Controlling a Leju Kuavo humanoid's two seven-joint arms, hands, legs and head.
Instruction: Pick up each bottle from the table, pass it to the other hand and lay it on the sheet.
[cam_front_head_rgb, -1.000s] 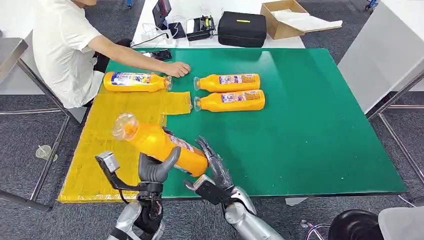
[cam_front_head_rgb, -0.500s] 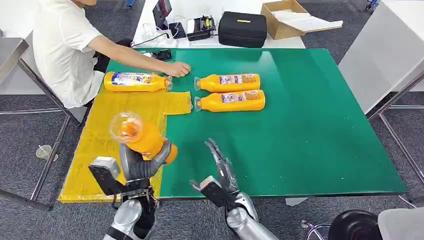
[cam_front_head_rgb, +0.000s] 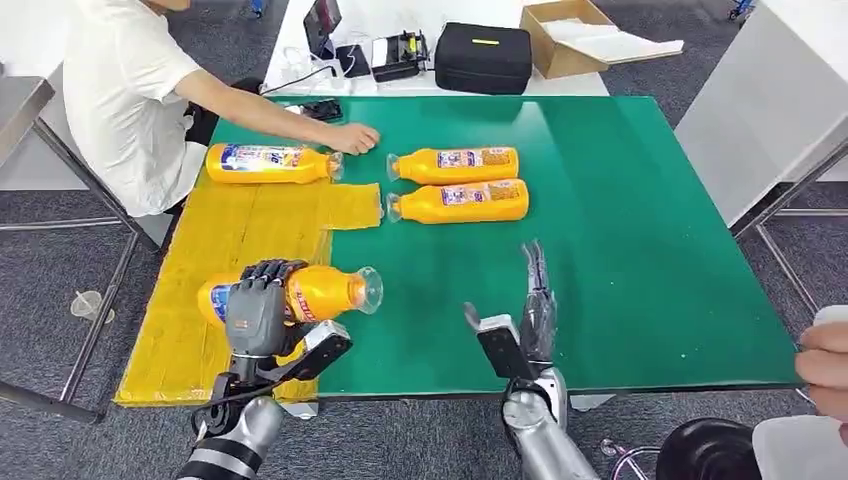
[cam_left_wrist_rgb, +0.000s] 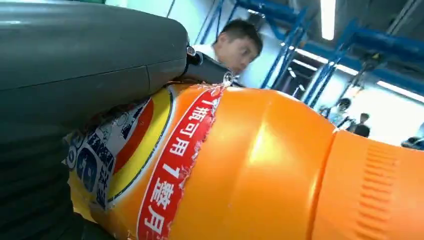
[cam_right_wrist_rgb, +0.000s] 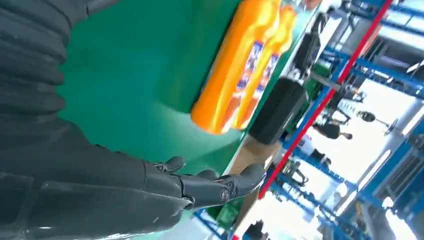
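Left hand (cam_front_head_rgb: 262, 318) wrapped around bottle (cam_front_head_rgb: 310, 293), held on its side over yellow sheet (cam_front_head_rgb: 215, 240) at tabletop (cam_front_head_rgb: 620, 250) edge. Right hand (cam_front_head_rgb: 535, 300) flat, fingers straight, holding nothing. Probably rigid plastic, smooth and slippery; likely best gripped mid-body at the label, away from the neck.

Lots of bare green counter (cam_front_head_rgb: 640, 250) lies on the right. Two bottles (cam_front_head_rgb: 455, 183) and a person's hand (cam_front_head_rgb: 352, 137) block the far middle.

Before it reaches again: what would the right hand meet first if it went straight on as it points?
Hard to say; the pair of bottles lies ahead of the right hand, but its exact height above the table is unclear, and so is whether it would meet them or pass above.
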